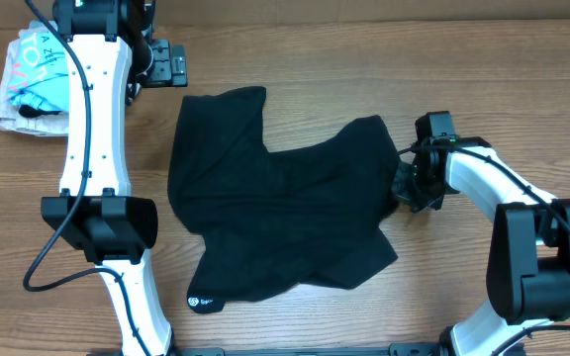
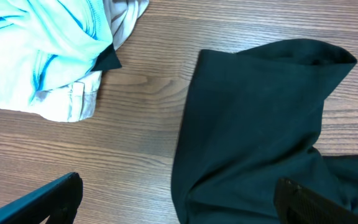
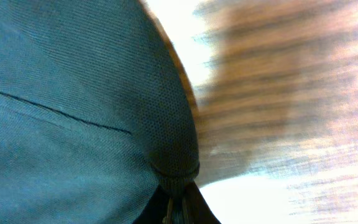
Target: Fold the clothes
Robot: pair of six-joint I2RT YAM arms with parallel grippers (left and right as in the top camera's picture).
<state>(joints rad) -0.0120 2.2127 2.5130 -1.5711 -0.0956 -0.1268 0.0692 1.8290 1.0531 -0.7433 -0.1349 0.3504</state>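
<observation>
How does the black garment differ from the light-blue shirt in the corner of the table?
The black garment is plain; the light-blue shirt carries print. The black garment lies spread across the middle of the table, while the light-blue shirt sits bunched in a corner. The right gripper pinches the black garment's edge; no gripper touches the light-blue shirt. Both are soft fabric on the table.

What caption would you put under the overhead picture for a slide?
Black garment spread on a wooden table: right pincer pinches its edge, left pincer hovers open nearby.
</observation>
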